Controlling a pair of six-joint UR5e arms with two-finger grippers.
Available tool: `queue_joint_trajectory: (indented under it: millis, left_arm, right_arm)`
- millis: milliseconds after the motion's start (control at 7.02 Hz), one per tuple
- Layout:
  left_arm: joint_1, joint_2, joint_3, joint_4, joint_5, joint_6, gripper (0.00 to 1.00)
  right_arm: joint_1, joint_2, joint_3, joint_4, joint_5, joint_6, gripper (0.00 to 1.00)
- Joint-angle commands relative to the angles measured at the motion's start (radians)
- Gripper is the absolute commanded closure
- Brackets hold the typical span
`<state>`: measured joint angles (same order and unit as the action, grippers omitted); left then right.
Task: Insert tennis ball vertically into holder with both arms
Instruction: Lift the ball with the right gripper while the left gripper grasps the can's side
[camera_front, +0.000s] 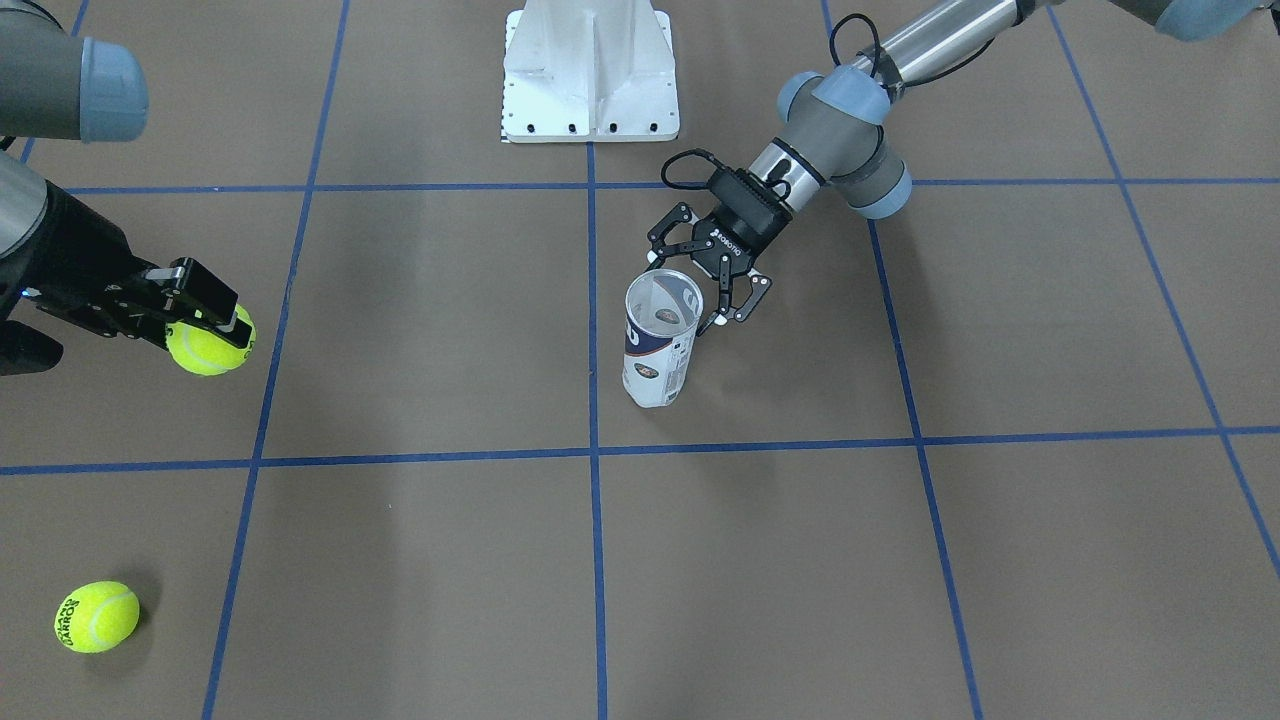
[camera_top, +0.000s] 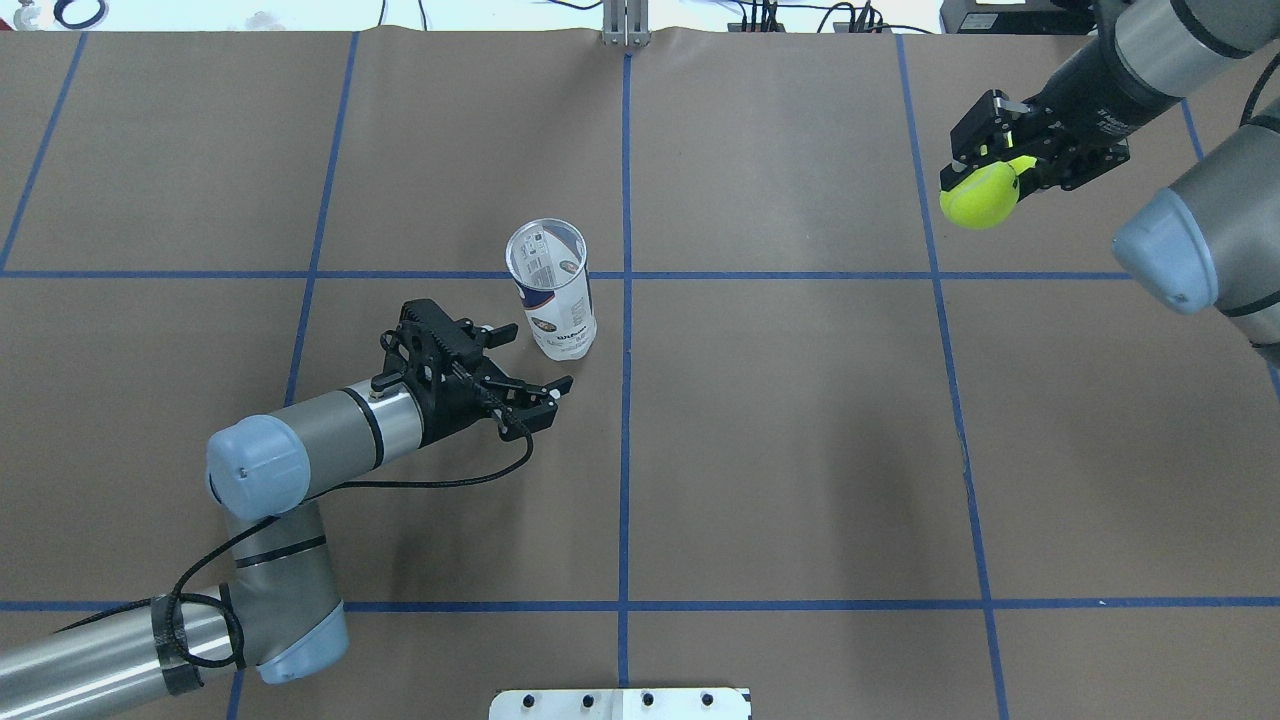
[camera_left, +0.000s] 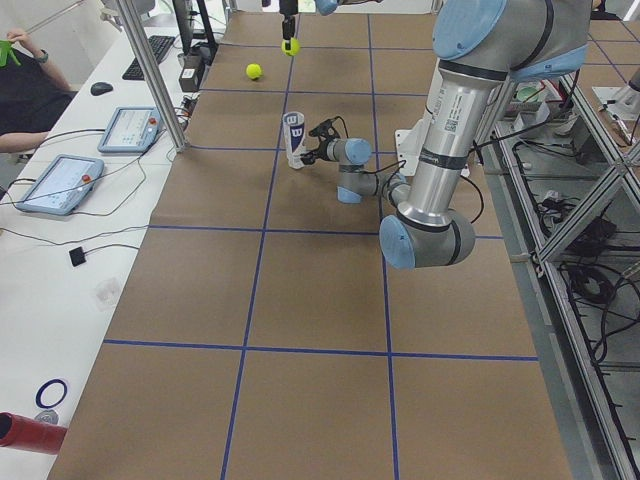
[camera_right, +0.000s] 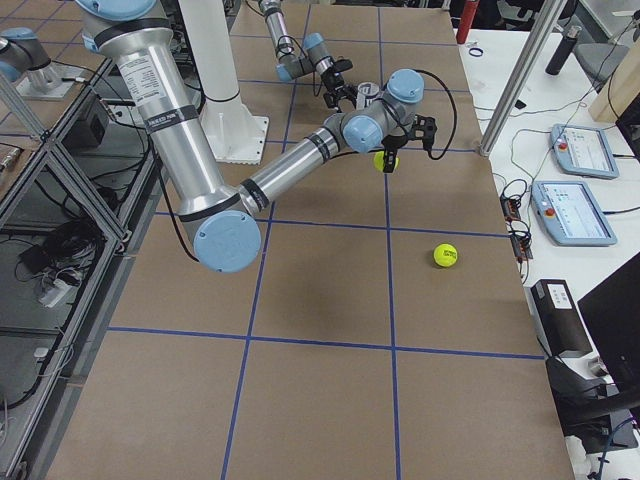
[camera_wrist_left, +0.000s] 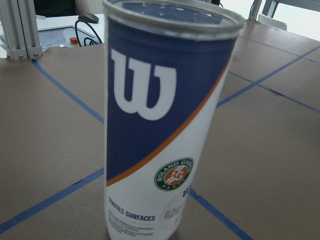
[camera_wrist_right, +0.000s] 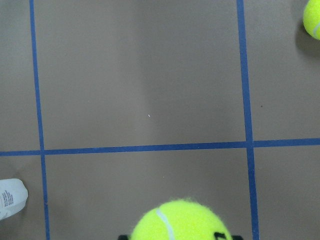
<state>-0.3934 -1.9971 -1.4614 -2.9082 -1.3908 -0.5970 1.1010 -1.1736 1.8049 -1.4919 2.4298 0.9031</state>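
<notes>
Overhead camera behind my shoulders, looking forward and down. Front camera faces me from 12 o'clock. Side cameras at 9 and 3. Left wrist camera close on holder, shared with overhead and front.

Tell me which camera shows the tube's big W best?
The left wrist camera: the tube fills the picture, upright, its white W sharp on navy. The overhead and front-facing views look down into its open top, showing only slivers of label. Both side views make it tiny. The right wrist catches only a corner.
</notes>
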Motion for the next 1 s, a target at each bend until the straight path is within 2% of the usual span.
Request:
queue_joint_trajectory:
  millis: [0, 854]
  left_arm:
    - [-0.001, -0.028, 0.03, 0.006, 0.05, 0.008, 0.02]
    - [-0.024, -0.034, 0.045, 0.012, 0.055, 0.006, 0.02]
  right_arm:
    - [-0.001, 0.003, -0.001, -0.001, -0.002, 0.0, 1.0]
    - [-0.007, 0.005, -0.006, 0.001, -0.005, 0.0, 1.0]
